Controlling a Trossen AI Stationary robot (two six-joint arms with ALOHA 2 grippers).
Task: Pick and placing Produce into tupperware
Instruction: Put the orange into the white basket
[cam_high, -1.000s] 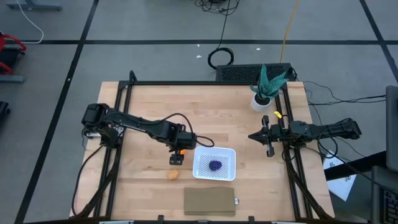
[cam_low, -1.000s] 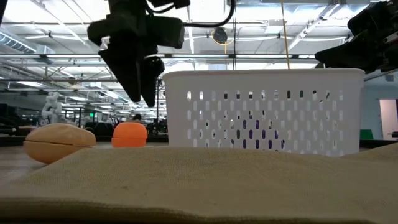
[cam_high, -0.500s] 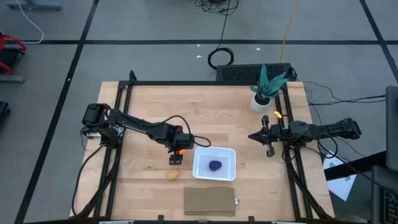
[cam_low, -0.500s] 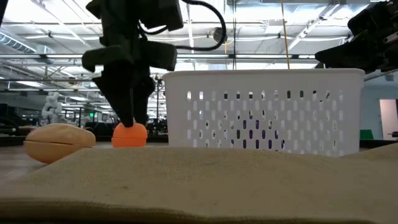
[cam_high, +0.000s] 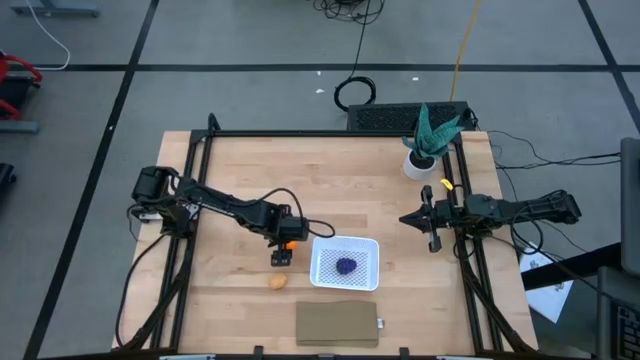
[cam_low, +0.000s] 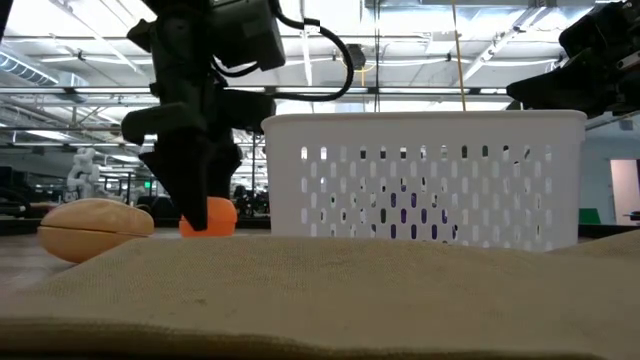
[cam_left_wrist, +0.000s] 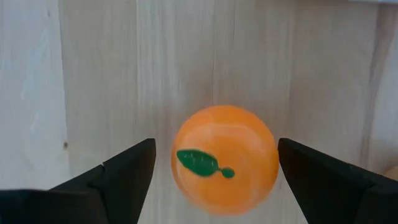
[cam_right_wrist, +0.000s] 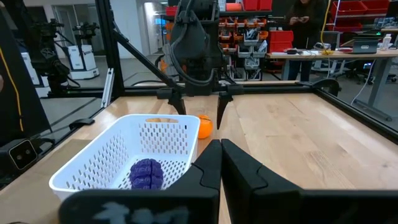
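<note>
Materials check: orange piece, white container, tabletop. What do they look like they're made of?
Orange piece: likely smooth, glossy plastic; soft sheen, flat green leaf mark printed on it.
White container: looks like moulded plastic; thin, uniform walls with regular slots, slight sheen.
Tabletop: pale wood, probably butcher-block or laminate; parallel plank strips and visible grain, matte finish.

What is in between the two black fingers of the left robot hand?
The round orange sits on the wood between the open left gripper, with a gap on one side only. The left wrist view shows this best.
</note>
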